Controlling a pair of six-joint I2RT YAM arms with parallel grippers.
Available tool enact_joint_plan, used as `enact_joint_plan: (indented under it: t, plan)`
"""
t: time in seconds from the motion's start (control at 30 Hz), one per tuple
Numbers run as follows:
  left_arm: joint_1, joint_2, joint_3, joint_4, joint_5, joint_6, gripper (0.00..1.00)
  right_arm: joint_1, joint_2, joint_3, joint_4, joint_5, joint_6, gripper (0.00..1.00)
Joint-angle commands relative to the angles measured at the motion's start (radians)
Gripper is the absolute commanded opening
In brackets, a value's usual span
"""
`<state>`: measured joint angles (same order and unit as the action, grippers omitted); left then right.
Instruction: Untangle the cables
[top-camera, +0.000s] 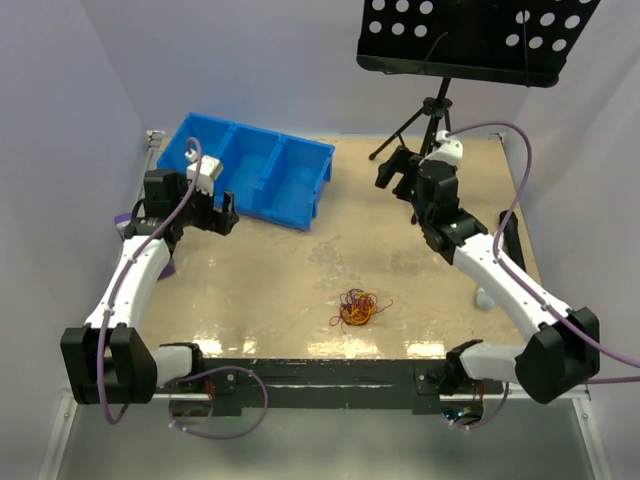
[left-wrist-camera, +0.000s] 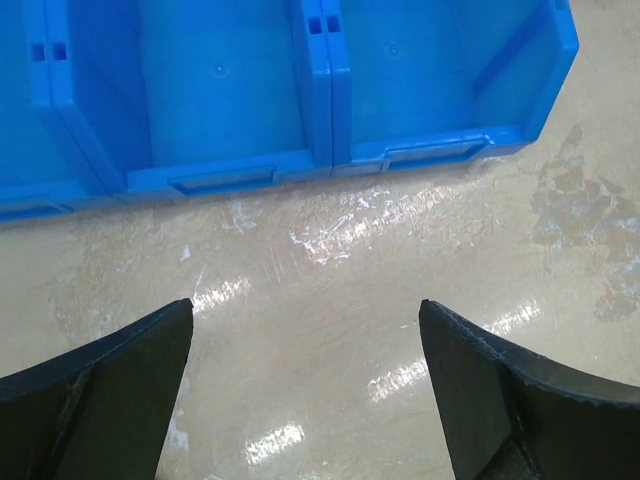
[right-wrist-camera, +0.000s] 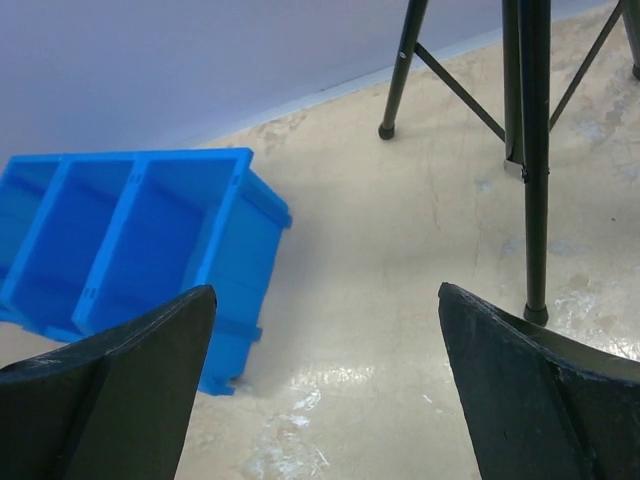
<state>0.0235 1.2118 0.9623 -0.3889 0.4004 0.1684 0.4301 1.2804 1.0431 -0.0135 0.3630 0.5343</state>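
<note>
Table: beige, glossy, scuffed flat top (top-camera: 270, 280).
Far left: blue plastic bin (top-camera: 262, 170) with three compartments.
Near front centre: cables (top-camera: 356, 308), a small red and orange-yellow tangle of thin wire.
Far right: black metal tripod (top-camera: 436, 108), its feet on the surface.

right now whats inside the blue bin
Only bare blue floor shows in the three compartments of the blue bin; the cables lie bundled out on the table. The left gripper covers part of the leftmost compartment from above, so that corner is unseen.
</note>
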Motion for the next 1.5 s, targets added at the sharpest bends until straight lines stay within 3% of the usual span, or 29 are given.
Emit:
enact_joint_plan:
  t: [0.0, 0.23, 0.43, 0.5, 0.6, 0.7, 0.87, 0.93, 1.17, 1.47]
  plan:
    - [-0.014, 0.041, 0.018, 0.093, -0.018, -0.01, 1.0, 0.004, -0.107, -0.011, 0.092, 0.002, -0.029, 0.98]
    - [-0.071, 0.225, 0.105, 0.165, -0.069, -0.035, 1.0, 0.096, -0.125, 0.009, 0.049, 0.246, -0.08, 0.98]
    - [-0.097, 0.379, 0.206, 0.235, -0.101, -0.04, 1.0, 0.096, -0.064, 0.045, 0.047, 0.298, -0.066, 0.98]
    - [-0.123, 0.423, 0.233, 0.252, -0.126, -0.03, 1.0, 0.095, -0.038, 0.044, 0.101, 0.291, -0.108, 0.92]
    - [-0.155, 0.483, 0.253, 0.286, -0.152, -0.032, 1.0, 0.098, -0.033, 0.087, 0.076, 0.229, -0.149, 0.91]
    - [-0.172, 0.548, 0.288, 0.292, -0.152, -0.044, 1.0, 0.101, -0.111, -0.018, 0.191, 0.162, -0.168, 0.98]
    - [-0.183, 0.603, 0.308, 0.347, -0.16, -0.066, 0.95, 0.102, -0.124, -0.045, 0.158, 0.149, -0.162, 0.98]
    - [-0.189, 0.615, 0.308, 0.363, -0.155, -0.069, 0.9, 0.104, -0.125, -0.055, 0.149, 0.149, -0.155, 0.98]
    - [-0.227, 0.629, 0.245, 0.429, -0.17, -0.089, 0.5, 0.105, -0.17, -0.095, 0.178, 0.114, -0.142, 0.98]
    - [-0.327, 0.491, 0.043, 0.479, -0.227, -0.161, 0.25, 0.108, -0.102, -0.115, 0.165, 0.103, -0.125, 0.96]
